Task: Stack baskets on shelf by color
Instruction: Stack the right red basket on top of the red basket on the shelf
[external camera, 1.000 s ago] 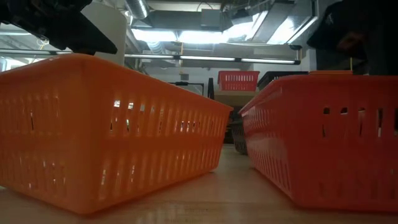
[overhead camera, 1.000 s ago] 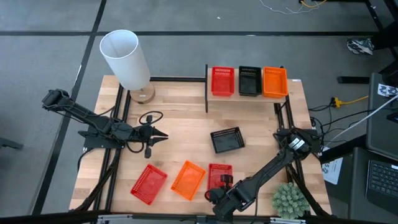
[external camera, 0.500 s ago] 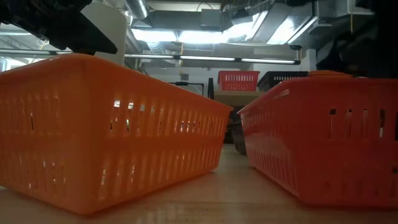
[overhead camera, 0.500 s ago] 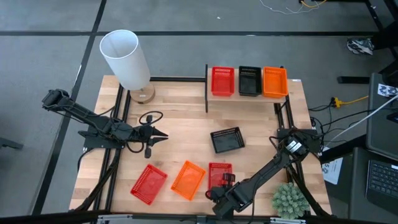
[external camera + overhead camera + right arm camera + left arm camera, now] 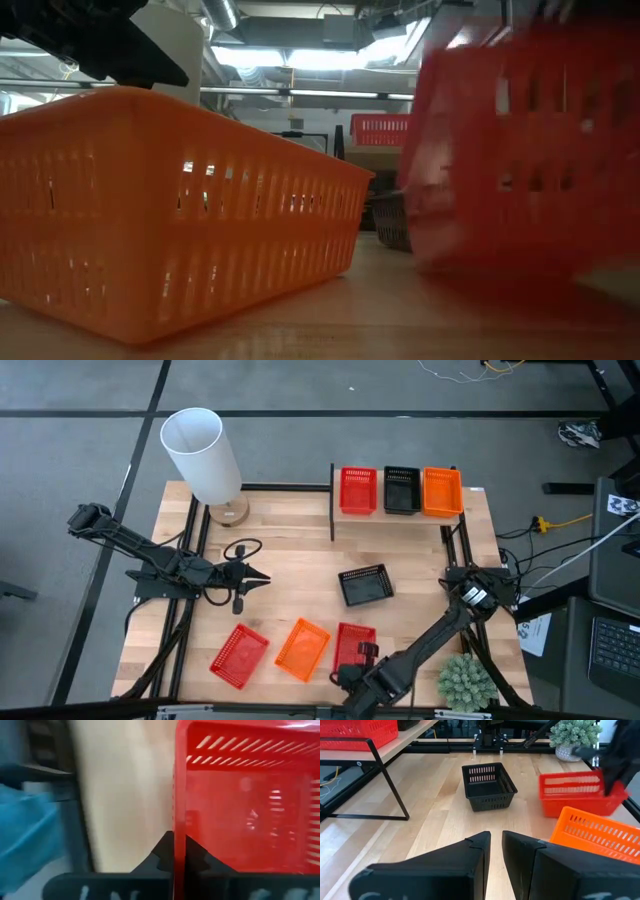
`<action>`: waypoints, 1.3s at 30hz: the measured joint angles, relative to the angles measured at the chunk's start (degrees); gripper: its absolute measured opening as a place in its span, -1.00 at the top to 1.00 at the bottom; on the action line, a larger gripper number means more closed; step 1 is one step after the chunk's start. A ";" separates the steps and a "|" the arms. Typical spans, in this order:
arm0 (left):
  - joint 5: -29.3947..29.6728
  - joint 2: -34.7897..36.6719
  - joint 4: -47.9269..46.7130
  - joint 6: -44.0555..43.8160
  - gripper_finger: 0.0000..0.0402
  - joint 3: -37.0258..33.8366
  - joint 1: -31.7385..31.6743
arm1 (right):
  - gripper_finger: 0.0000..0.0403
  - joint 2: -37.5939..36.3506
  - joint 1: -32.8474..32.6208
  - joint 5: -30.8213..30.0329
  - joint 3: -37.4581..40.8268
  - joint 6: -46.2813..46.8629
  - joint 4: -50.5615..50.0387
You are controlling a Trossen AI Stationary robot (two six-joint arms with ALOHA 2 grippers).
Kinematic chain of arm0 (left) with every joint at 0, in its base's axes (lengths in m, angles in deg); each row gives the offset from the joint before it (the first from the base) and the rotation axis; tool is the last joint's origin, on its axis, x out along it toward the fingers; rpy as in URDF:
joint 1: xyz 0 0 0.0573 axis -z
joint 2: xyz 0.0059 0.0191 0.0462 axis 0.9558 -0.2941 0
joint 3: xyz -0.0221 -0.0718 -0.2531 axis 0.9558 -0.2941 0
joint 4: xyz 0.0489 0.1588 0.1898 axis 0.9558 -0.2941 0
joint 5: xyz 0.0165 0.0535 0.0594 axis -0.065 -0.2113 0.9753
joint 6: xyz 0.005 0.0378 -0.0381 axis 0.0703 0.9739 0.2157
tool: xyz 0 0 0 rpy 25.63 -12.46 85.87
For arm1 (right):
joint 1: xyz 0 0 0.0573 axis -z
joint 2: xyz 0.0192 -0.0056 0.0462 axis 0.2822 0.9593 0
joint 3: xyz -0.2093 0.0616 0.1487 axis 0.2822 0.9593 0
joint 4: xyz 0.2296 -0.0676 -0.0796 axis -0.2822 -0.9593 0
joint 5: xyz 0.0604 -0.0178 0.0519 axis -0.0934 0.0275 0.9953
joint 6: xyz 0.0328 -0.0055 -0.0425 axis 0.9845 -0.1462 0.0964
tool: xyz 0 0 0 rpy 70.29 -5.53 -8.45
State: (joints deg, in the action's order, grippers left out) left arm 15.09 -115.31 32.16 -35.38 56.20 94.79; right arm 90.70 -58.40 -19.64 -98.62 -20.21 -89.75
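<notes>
**A:** Your right tool (image 5: 362,657) is at the near edge of the desk (image 5: 290,575), fingers pinching the near wall of a red basket (image 5: 352,643). In the right wrist view the rim sits squeezed between both fingers. Low view shows that basket (image 5: 520,150) tipped up and blurred.

**B:** Which way does it point?

**A:** Long axis runs near to far, roughly square to the desk edge. Just beside it, the orange basket (image 5: 303,649) lies angled, its long axis leaning toward the far right. Left of that, another red basket (image 5: 239,655) has the same slant.

**B:** And farther back?

**A:** A black basket (image 5: 365,585) sits mid-desk, long axis running left to right, slightly turned. Your left tool (image 5: 262,577) hovers left of centre, pointing right, fingers nearly pressed together with only a slim gap, holding nothing. On the shelf (image 5: 400,517) at the far side stand red (image 5: 357,490), black (image 5: 402,489) and orange (image 5: 442,491), side by side, long axes near to far.
</notes>
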 joint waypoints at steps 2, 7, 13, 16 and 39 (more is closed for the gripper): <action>0.00 -0.02 0.02 0.00 0.80 0.00 0.00 | 0.99 0.00 -0.74 -2.19 -4.76 -0.16 -4.58; -0.02 0.00 0.00 -0.02 0.80 -0.02 0.00 | 0.99 0.00 -2.76 -17.75 -18.12 -4.60 -21.63; -0.02 -0.02 0.03 0.00 0.80 -0.02 -0.01 | 1.00 -0.80 -2.37 -39.84 -29.16 -13.83 -37.17; -0.04 0.01 0.04 0.00 0.80 -0.02 0.00 | 1.00 -3.43 -0.64 -46.38 -30.48 -25.77 -36.70; 0.04 -0.02 -0.35 3.66 0.80 -0.04 -0.02 | 1.00 -22.88 54.22 -10.26 -29.05 -72.77 -30.26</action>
State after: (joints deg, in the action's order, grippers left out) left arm 15.13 -115.33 31.81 -31.72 56.15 94.77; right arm 67.82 -4.18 -29.90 -127.67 -92.97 -120.01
